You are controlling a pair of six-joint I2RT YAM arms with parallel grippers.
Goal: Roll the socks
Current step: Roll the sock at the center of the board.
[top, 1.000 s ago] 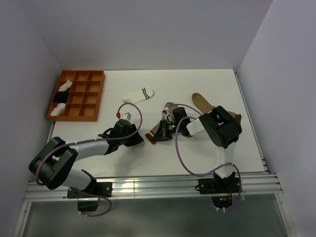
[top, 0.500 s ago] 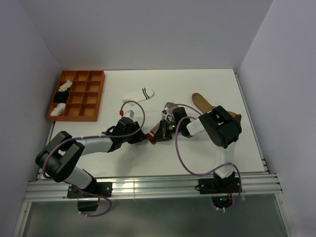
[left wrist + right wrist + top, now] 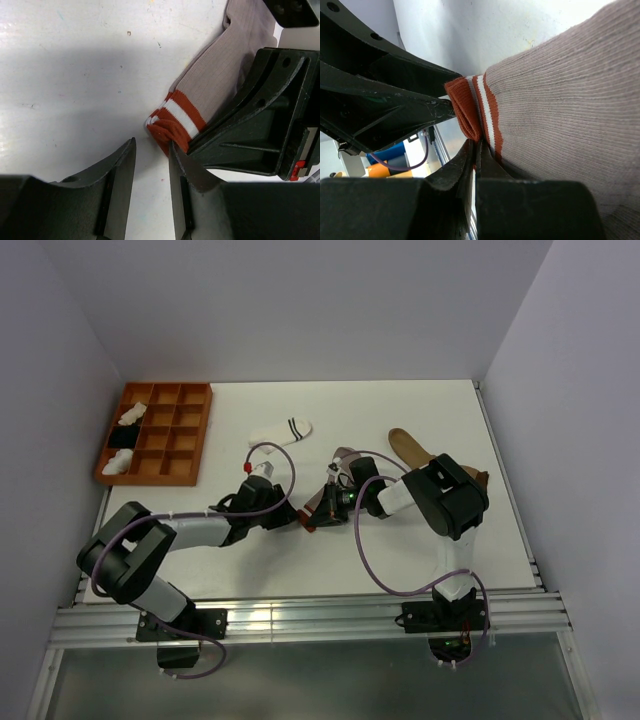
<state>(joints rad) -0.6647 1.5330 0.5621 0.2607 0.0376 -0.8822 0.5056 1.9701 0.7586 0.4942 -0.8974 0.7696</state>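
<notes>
The grey sock with a red-striped white cuff lies at mid-table. My right gripper is shut on the cuff's edge; in the right wrist view its jaws pinch the red fabric, and the grey ribbing fills the frame. My left gripper is open with a narrow gap and holds nothing. In the left wrist view its right finger touches the folded red cuff. The short white sock with dark stripes lies further back. The tan-brown sock lies at the right, partly behind the right arm.
An orange compartment tray stands at the back left with white bundles and a black bundle in its left column. White walls close the table at left, back and right. The left gripper's body shows beside the cuff in the right wrist view.
My left gripper has moved right across the table, up to the red cuff. The right gripper and the grey sock have not moved.
</notes>
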